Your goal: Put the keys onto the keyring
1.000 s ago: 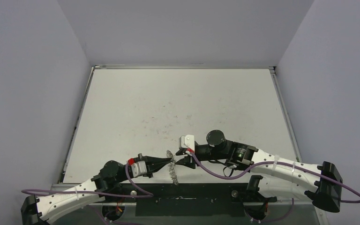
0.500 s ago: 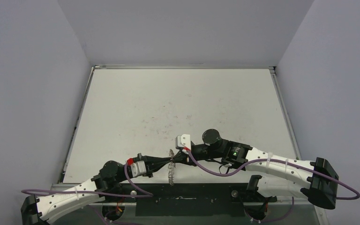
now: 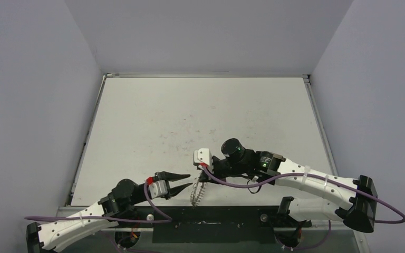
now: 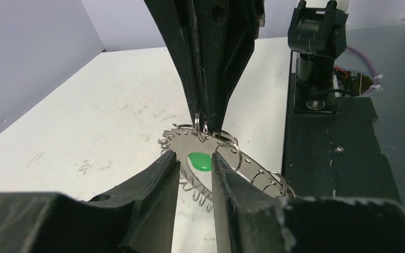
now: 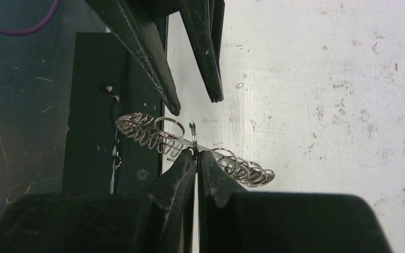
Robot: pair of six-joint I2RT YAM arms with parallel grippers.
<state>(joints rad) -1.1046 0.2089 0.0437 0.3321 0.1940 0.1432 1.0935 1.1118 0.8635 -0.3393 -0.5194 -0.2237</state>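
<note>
Pinches keyring (image 5: 148,133) rim in right tool (image 5: 195,155), pressed together, ring on edge over bench (image 3: 190,116) front. Holds left tool (image 3: 190,180) spread just beside it, green key tag (image 4: 199,161) showing between.

Robotics lab test cell here: scuffed white bench (image 3: 200,116), plain grey walls (image 3: 37,105) on three sides, cabled arms (image 3: 316,184) bolted at its edge.
</note>
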